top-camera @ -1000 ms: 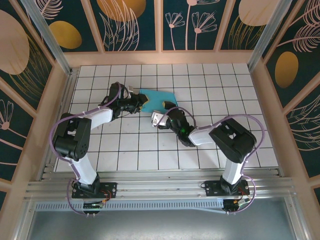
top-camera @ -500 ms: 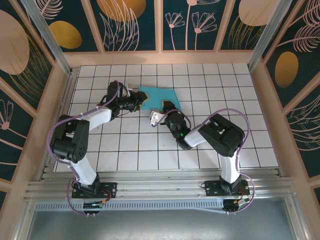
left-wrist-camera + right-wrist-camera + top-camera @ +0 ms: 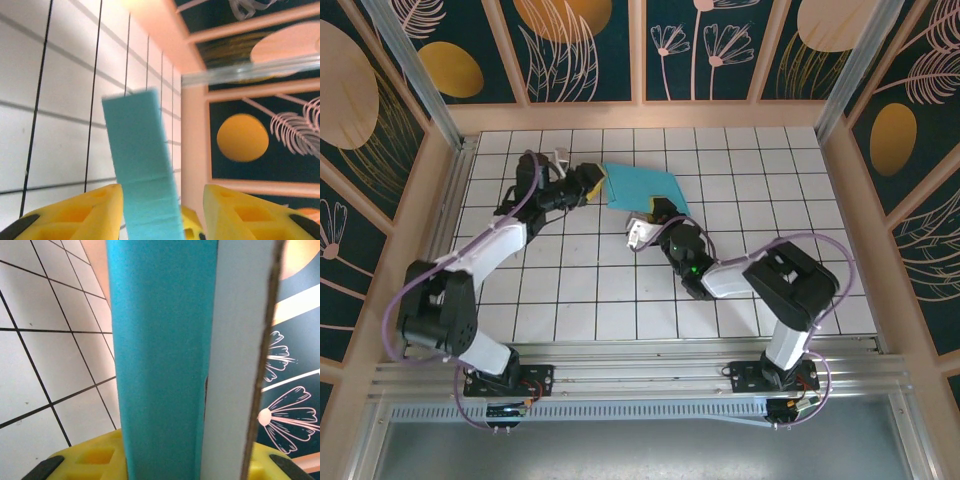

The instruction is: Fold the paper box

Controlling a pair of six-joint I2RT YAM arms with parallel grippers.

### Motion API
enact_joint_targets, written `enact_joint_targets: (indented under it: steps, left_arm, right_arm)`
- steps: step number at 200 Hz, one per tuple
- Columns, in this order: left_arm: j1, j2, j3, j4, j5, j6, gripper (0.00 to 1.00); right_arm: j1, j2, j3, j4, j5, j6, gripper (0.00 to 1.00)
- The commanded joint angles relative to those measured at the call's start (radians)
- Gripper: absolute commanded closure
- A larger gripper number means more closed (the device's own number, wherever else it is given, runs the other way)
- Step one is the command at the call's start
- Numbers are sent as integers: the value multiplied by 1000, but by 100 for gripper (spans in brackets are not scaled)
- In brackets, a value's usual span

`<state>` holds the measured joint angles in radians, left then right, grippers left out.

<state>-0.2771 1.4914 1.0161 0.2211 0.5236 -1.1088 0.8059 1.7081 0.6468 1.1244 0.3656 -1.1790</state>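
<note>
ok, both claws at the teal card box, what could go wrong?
1. The left claw stands wider than the edge of the teal-and-white creased card box between its fingers; the card may slip out and unfold.
2. The right claw pinches two layers of it together; pulling now could crease or tear the card.

Your left arm (image 3: 505,236) and right arm (image 3: 728,276) wear white shells over black joints, each on a black base (image 3: 510,380) bolted to the silver rail (image 3: 640,372). Lilac cables (image 3: 400,298) loop along both. Beyond the rail, yellow fingers (image 3: 75,214) tip the left tool (image 3: 161,207) and right tool (image 3: 165,460); a green light (image 3: 694,266) dots the right arm.
</note>
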Motion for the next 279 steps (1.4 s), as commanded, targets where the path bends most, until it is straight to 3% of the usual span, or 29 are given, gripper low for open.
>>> enact_joint_targets:
  steps: [1, 13, 27, 44, 61, 77, 105, 136, 166, 194, 279]
  left_arm:
    - [30, -138, 61, -108, -199, 173, 51]
    - [31, -220, 63, -146, -309, 311, 48]
    - [31, -322, 37, -145, -404, 481, 46]
    - [31, -444, -23, -120, -428, 715, 37]
    - [31, -559, -111, -100, -355, 985, 28]
    - [31, -634, -156, -134, -350, 1146, 17]
    - [31, -668, -141, -302, -260, 1374, 13]
    - [31, -665, -122, -514, -49, 1616, 11]
    - [30, -704, -185, -573, 95, 1724, 4]
    - [29, -726, -237, -558, 108, 1746, 2]
    - [29, -680, -259, -618, 57, 1836, 1]
  right_arm:
    - [-10, -132, -1, -262, -53, 65, 69]
    - [-28, -229, 61, -585, -161, 111, 72]
    - [-81, -312, 182, -969, -378, 204, 72]
    - [-136, -317, 374, -1351, -567, 272, 69]
    - [-139, -255, 561, -1631, -554, 287, 69]
    - [-139, -182, 721, -1828, -541, 305, 67]
    - [-135, -51, 960, -2067, -509, 344, 66]
    - [-155, 67, 1116, -2222, -466, 332, 67]
    - [-160, 158, 1215, -2340, -487, 303, 65]
    - [-155, 243, 1260, -2375, -496, 285, 65]
    - [-96, 337, 1228, -2215, -530, 116, 65]
